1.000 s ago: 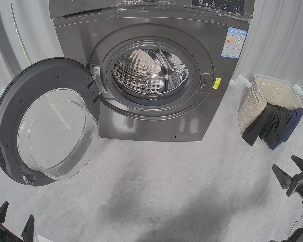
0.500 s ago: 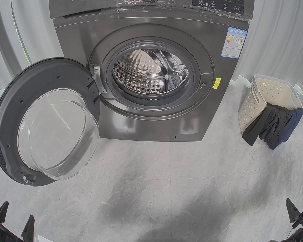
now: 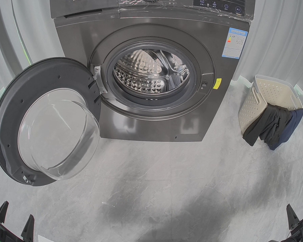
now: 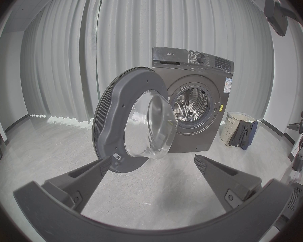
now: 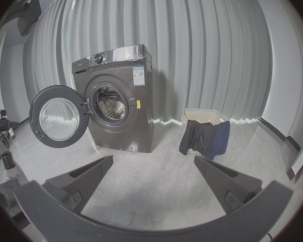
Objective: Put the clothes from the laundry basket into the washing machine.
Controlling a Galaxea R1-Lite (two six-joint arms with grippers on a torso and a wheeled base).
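Head: left gripper (image 3: 16, 215) and right gripper (image 3: 299, 205) low, both spread, holding nothing; clothes (image 3: 272, 125) draped over laundry basket (image 3: 276, 91) rim, well ahead of the right one.
Left wrist: fingers (image 4: 87, 175) released; washing machine (image 4: 192, 98) door (image 4: 118, 118) swung wide ahead, judged ready for loading.
Right wrist: fingers released; laundry basket ahead between them, the likely first target.

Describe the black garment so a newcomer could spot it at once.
Right of the grey washing machine stands a cream laundry basket. Two garments hang over its front rim; the black garment is the one nearer the machine, with the navy garment beside it.
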